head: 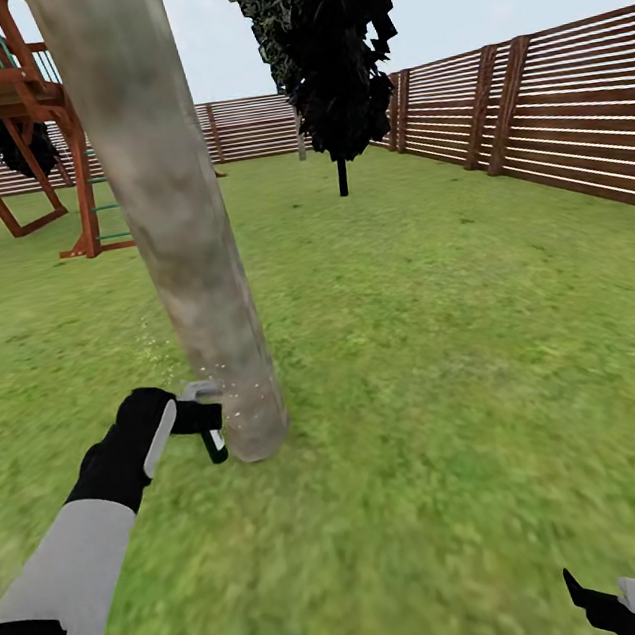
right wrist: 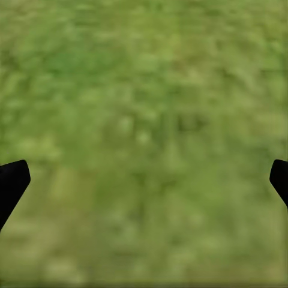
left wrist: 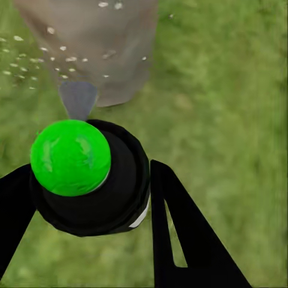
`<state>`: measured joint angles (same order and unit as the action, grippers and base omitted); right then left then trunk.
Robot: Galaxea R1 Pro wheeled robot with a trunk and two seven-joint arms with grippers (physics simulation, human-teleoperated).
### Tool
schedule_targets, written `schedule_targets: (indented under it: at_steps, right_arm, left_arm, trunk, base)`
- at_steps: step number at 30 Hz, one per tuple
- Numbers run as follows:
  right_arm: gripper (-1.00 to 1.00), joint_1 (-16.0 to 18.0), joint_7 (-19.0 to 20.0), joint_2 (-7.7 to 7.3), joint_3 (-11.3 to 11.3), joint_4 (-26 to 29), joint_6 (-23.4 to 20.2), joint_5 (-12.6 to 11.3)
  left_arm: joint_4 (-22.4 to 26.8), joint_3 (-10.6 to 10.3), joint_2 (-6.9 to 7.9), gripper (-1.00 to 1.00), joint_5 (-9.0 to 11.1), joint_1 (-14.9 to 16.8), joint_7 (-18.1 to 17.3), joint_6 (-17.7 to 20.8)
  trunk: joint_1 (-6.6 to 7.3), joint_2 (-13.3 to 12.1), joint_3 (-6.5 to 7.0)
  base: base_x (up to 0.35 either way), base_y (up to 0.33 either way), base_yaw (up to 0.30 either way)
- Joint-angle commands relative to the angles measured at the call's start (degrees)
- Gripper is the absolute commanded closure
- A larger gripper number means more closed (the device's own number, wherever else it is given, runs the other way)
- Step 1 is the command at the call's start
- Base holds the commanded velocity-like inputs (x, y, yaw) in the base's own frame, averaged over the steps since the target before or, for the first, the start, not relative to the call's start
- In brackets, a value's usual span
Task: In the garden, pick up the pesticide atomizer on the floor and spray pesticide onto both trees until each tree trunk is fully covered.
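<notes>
A thick pale mottled tree trunk [head: 178, 226] rises from the grass floor [head: 419, 394] just ahead of me on the left. My left gripper [head: 207, 419] sits low against the trunk's base. In the left wrist view this gripper [left wrist: 90, 174] is shut on the pesticide atomizer [left wrist: 117, 195], a black cylinder with a green round top, pointing at the trunk [left wrist: 90, 42]. White pesticide specks [head: 237, 389] dot the lower trunk, and more pesticide specks [left wrist: 54, 57] float beside it. My right gripper [head: 629, 605] hangs low at the right, and in its own view this gripper [right wrist: 144, 180] stands open over bare grass.
A dark jagged-leaved tree [head: 326, 54] on a thin black stem stands further back in the middle. A red-brown wooden play frame [head: 20, 107] rises at the back left. The brown slat fence [head: 532, 116] runs along the right and the back. Open lawn lies to the right.
</notes>
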<state>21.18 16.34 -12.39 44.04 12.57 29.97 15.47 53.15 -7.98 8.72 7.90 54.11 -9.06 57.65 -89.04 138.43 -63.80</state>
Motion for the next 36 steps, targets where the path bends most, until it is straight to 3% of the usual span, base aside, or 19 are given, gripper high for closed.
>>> schedule_targets:
  at_steps: [1, 3, 6, 7, 9, 11, 13, 16, 18, 19, 21, 26, 27, 30, 33, 35, 36]
  right_arm:
    - [-1.0, 0.0, 0.0, 0.0, 0.0, 0.0, 0.0, 0.0]
    - [-1.0, 0.0, 0.0, 0.0, 0.0, 0.0, 0.0, 0.0]
    - [-1.0, 0.0, 0.0, -0.01, 0.0, 0.0, 0.0, 0.0]
    - [-1.0, 0.0, 0.0, 0.0, 0.0, 0.0, 0.0, 0.0]
    - [-1.0, 0.0, 0.0, -0.02, 0.0, 0.0, 0.0, 0.0]
    - [-1.0, 0.0, 0.0, -0.03, 0.0, 0.0, 0.0, 0.0]
    - [-1.0, 0.0, 0.0, -0.02, 0.0, 0.0, 0.0, 0.0]
    - [-1.0, 0.0, 0.0, 0.0, 0.0, 0.0, 0.0, 0.0]
    - [-1.0, 0.0, 0.0, 0.0, 0.0, 0.0, 0.0, 0.0]
    - [-1.0, 0.0, 0.0, 0.0, 0.0, 0.0, 0.0, 0.0]
    - [-1.0, 0.0, 0.0, 0.0, 0.0, 0.0, 0.0, 0.0]
    - [-1.0, 0.0, 0.0, 0.0, 0.0, 0.0, 0.0, 0.0]
    - [-1.0, 0.0, 0.0, 0.0, 0.0, 0.0, 0.0, 0.0]
    - [-1.0, 0.0, 0.0, 0.0, 0.0, 0.0, 0.0, 0.0]
    - [-1.0, 0.0, 0.0, 0.0, 0.0, 0.0, 0.0, 0.0]
    - [-1.0, 0.0, 0.0, 0.0, 0.0, 0.0, 0.0, 0.0]
    - [-1.0, 0.0, 0.0, 0.0, 0.0, 0.0, 0.0, 0.0]
  left_arm:
    - [0.0, 0.1, -0.38, 1.0, -0.5, 0.6, 0.0, 0.0]
    - [-0.2, 0.4, 0.64, 1.0, -0.6, 1.0, 0.0, 0.1]
    - [-0.6, 1.2, 5.03, 1.0, -0.3, 3.4, -0.2, 0.5]
    - [-0.7, 1.2, 5.22, 1.0, -0.2, 3.8, -0.2, 0.5]
    - [-0.4, 1.1, 4.85, 1.0, -0.2, 4.0, -0.2, 0.7]
    - [0.0, 0.9, 2.55, 1.0, -0.2, 4.4, -0.2, 0.9]
    - [0.0, 0.9, 1.32, 1.0, -0.1, 5.5, -0.2, 1.0]
    - [-0.4, 1.0, 2.39, 1.0, 0.1, 6.7, -0.2, 1.2]
    - [-0.6, 1.2, 5.51, 1.0, 0.2, 7.8, -0.6, 1.3]
    - [-0.6, 1.2, 6.1, 1.0, 0.2, 7.9, -1.7, 1.3]
    - [-0.3, 1.0, 6.06, 1.0, 0.1, 7.9, -4.4, 1.3]
    - [-0.1, 0.8, 2.21, 1.0, 0.2, 9.6, -5.2, 1.3]
    - [-0.1, 0.8, 2.05, 1.0, 0.2, 10.5, -5.3, 1.3]
    - [-0.3, 0.9, 2.61, 1.0, 0.1, 11.9, -5.3, 1.3]
    - [-1.1, 0.8, 5.28, 1.0, 0.0, 12.3, -5.2, 1.3]
    - [-1.4, 0.6, 5.52, 1.0, -0.4, 10.4, -5.1, 1.1]
    - [-1.6, 0.6, 5.37, 1.0, -0.5, 7.8, -4.7, 0.6]
  trunk:
    - [0.0, 0.0, 0.0]
    - [0.0, 0.0, 0.0]
    - [0.0, 0.0, 0.0]
    - [0.0, 0.0, 0.0]
    - [0.0, 0.0, 0.0]
    - [0.0, 0.0, 0.0]
    - [0.0, 0.0, 0.0]
    - [0.0, 0.0, 0.0]
    - [0.0, 0.0, 0.0]
    - [0.0, 0.0, 0.0]
    - [0.0, 0.0, 0.0]
    - [0.0, 0.0, 0.0]
    - [0.0, 0.0, 0.0]
    - [0.0, 0.0, 0.0]
    - [0.0, 0.0, 0.0]
    - [0.0, 0.0, 0.0]
    - [0.0, 0.0, 0.0]
  base:
    - [0.0, 0.0, 0.0]
    - [0.0, 0.0, 0.0]
    - [0.0, 0.0, 0.0]
    - [0.0, 0.0, 0.0]
    - [0.0, 0.0, 0.0]
    - [0.0, 0.0, 0.0]
    - [0.0, 0.0, 0.0]
    - [0.0, 0.0, 0.0]
    - [0.0, 0.0, 0.0]
    - [0.0, 0.0, 0.0]
    - [0.0, 0.0, 0.0]
    - [0.0, 0.0, 0.0]
    - [0.0, 0.0, 0.0]
    - [0.0, 0.0, 0.0]
    - [0.0, 0.0, 0.0]
    - [0.0, 0.0, 0.0]
    - [0.0, 0.0, 0.0]
